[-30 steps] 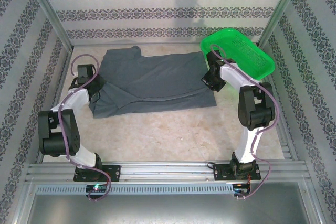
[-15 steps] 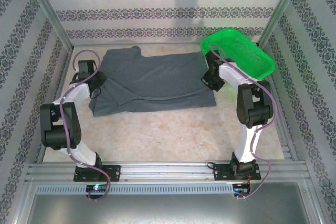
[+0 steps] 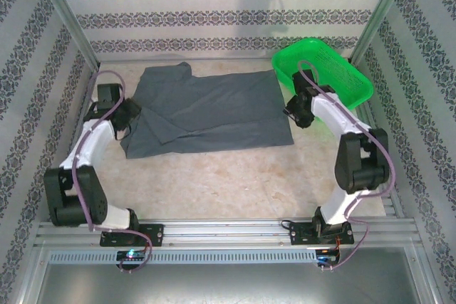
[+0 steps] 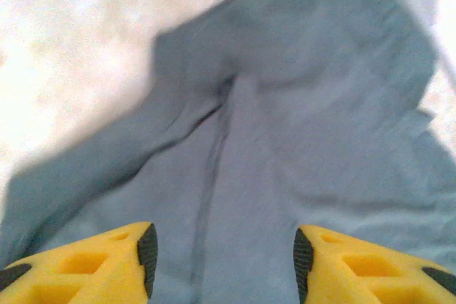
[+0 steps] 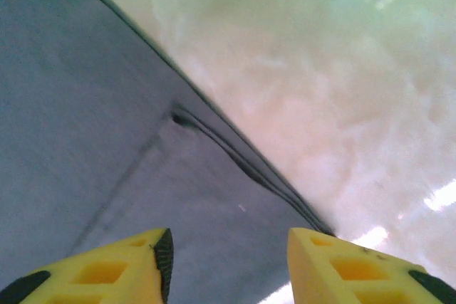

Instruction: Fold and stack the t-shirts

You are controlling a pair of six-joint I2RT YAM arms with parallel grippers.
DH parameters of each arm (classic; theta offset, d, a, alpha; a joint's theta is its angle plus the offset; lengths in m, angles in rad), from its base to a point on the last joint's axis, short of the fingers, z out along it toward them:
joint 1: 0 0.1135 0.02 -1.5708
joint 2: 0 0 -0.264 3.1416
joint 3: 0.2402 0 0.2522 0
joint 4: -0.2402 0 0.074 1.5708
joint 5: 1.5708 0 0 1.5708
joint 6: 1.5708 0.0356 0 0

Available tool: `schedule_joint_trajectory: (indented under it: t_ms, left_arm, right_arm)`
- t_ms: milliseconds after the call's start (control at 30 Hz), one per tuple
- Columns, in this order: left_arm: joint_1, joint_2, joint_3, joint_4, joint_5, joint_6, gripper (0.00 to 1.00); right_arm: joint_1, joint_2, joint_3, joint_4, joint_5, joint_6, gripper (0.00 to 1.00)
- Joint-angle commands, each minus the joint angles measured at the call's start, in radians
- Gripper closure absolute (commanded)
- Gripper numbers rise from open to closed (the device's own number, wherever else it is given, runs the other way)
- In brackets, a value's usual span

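The dark slate-grey t-shirt [image 3: 214,108] lies flat across the back half of the table, its near part doubled over in a long fold. My left gripper [image 3: 128,117] hovers at the shirt's left edge. In the left wrist view its yellow fingers [image 4: 114,261] stand open over creased cloth [image 4: 285,105], nothing between them. My right gripper [image 3: 293,113] sits at the shirt's right edge, just off the cloth. In the right wrist view it [image 5: 229,258] is open above the layered hem [image 5: 235,154], holding nothing.
A green plastic basket [image 3: 354,76] stands at the back right, just behind my right arm. Bare marble tabletop [image 3: 228,176] stretches from the shirt to the near rail. Patterned walls close in the left, back and right sides.
Both grippers have opened and let go of the shirt. The left arm has lifted a little; the right gripper has shifted right, off the shirt's edge. The shirt lies still.
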Motion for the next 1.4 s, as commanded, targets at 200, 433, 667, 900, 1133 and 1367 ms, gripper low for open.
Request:
schedule_joint_trajectory:
  t_ms: [200, 433, 667, 900, 1133, 1367]
  left_arm:
    - [0.09, -0.105, -0.273, -0.095, 0.079, -0.105, 0.46]
    - [0.153, -0.009, -0.311, 0.015, 0.089, -0.088, 0.43]
    - [0.161, 0.097, -0.293, 0.166, 0.116, -0.083, 0.63]
    - [0.179, 0.149, -0.269, 0.228, 0.117, -0.079, 0.98]
    - [0.205, 0.107, -0.251, 0.166, 0.089, -0.051, 1.0]
    - [0.204, -0.008, -0.233, -0.044, -0.003, -0.091, 1.0]
  right_arm:
    - [-0.053, -0.085, -0.309, 0.216, -0.22, -0.065, 0.47]
    - [-0.07, -0.027, -0.338, 0.259, -0.228, -0.058, 0.47]
    - [-0.067, 0.006, -0.32, 0.248, -0.195, -0.049, 0.54]
    - [-0.053, 0.067, -0.28, 0.257, -0.161, -0.036, 0.65]
    - [-0.027, 0.099, -0.204, 0.17, -0.083, -0.031, 1.0]
    - [0.002, -0.011, -0.27, 0.085, -0.01, 0.009, 1.0]
